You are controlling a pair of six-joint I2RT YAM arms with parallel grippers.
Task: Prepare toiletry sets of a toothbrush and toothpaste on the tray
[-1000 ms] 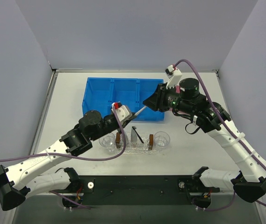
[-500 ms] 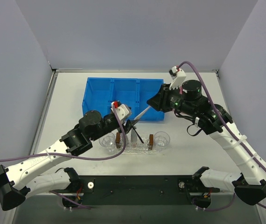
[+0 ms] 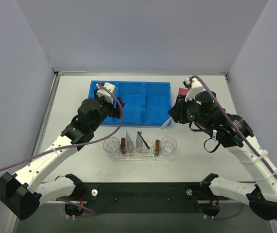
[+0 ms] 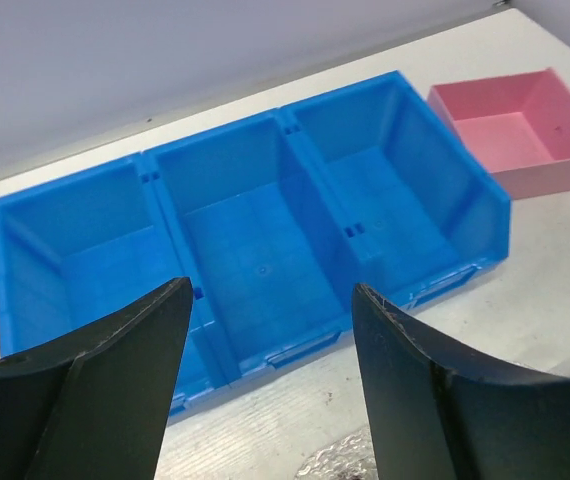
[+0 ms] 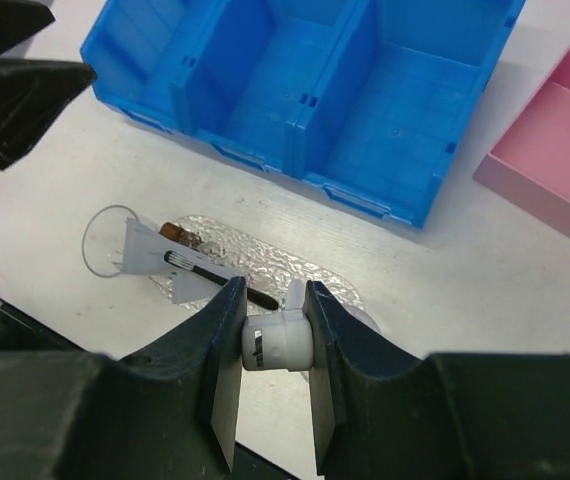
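The glittery clear tray lies in front of the blue bin. On it rest two silvery-white toothpaste tubes and a black toothbrush laid across them. My right gripper is shut on the thick end of a white toothbrush, above the tray's right end. My left gripper is open and empty, raised over the bin's left side. A corner of the tray shows below its fingers.
The blue three-compartment bin looks empty. A small pink box sits to its right. Clear round cups stand at both ends of the tray. The left fingers show in the right wrist view.
My left gripper opened at the tray, then moved left over the bin. My right gripper carried the white toothbrush rightward and toward the tray.
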